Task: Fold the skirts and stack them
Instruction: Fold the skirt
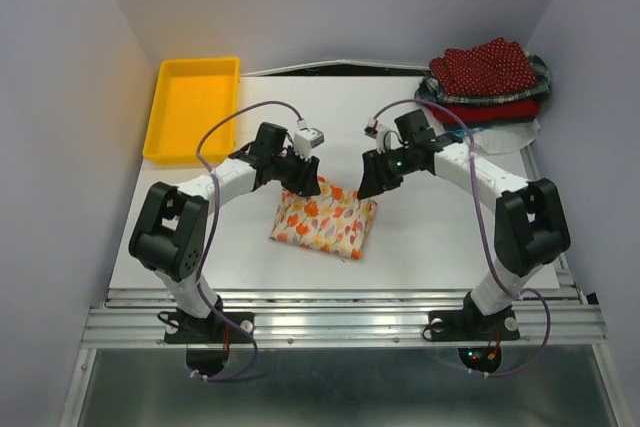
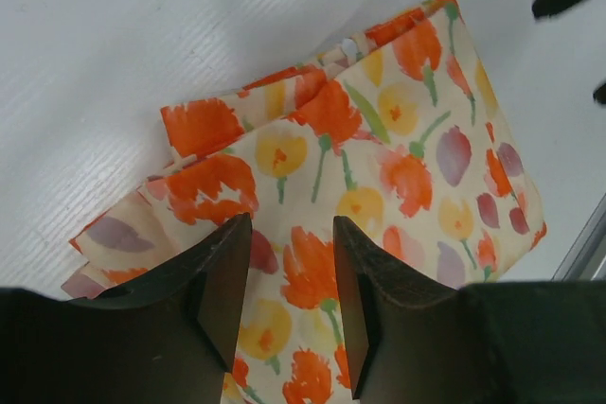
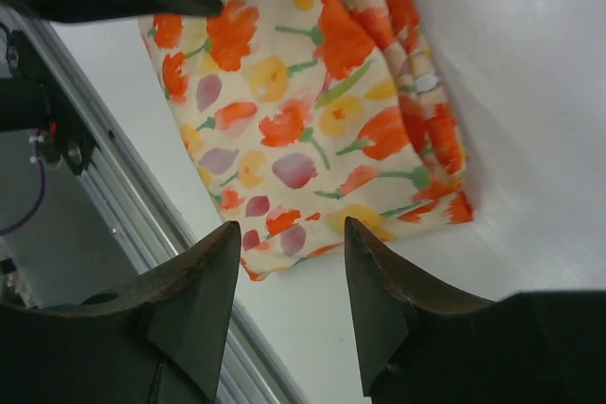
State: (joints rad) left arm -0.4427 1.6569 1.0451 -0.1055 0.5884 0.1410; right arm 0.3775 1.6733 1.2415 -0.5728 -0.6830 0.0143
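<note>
The cream skirt [image 1: 323, 219], soft cloth printed with orange blooms, lies folded into a puffy rectangle mid-worktop [image 1: 430, 237]. Both arms bend inward over its far corners, left fingers [image 2: 227, 272] and right fingers [image 3: 208, 281] spread, released, holding nothing. The other skirts [image 1: 490, 82] sit piled far right, dotted red on top.

Bright, even light; soft shadows

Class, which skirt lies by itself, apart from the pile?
The cream skirt with orange-red flowers, folded alone in the middle. The dotted dark red skirt, the plaid skirt and the plain red skirt sit stacked at the far right corner.
</note>
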